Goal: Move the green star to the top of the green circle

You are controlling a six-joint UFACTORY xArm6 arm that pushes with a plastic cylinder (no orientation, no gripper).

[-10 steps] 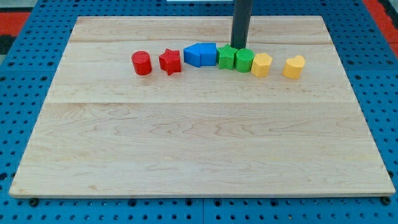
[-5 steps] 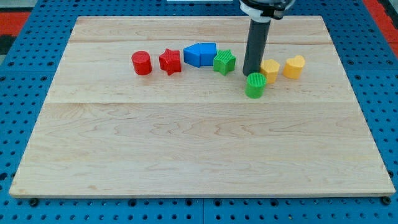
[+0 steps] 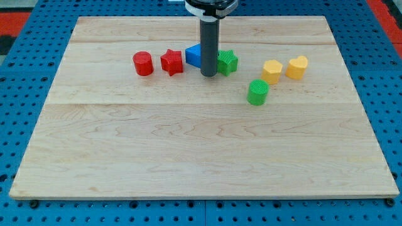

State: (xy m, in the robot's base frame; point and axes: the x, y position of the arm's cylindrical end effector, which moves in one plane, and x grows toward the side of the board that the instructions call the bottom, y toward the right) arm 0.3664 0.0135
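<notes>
While my tip waits, green star sits touching (view's right).

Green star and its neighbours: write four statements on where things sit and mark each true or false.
1. My tip is at the green star's left side in the view. True.
2. The green circle touches the green star. False: they are apart, the circle lower and to the right.
3. The rod hides part of the blue block. True.
4. The red star lies right of the yellow blocks. False: it lies far left of them.
</notes>
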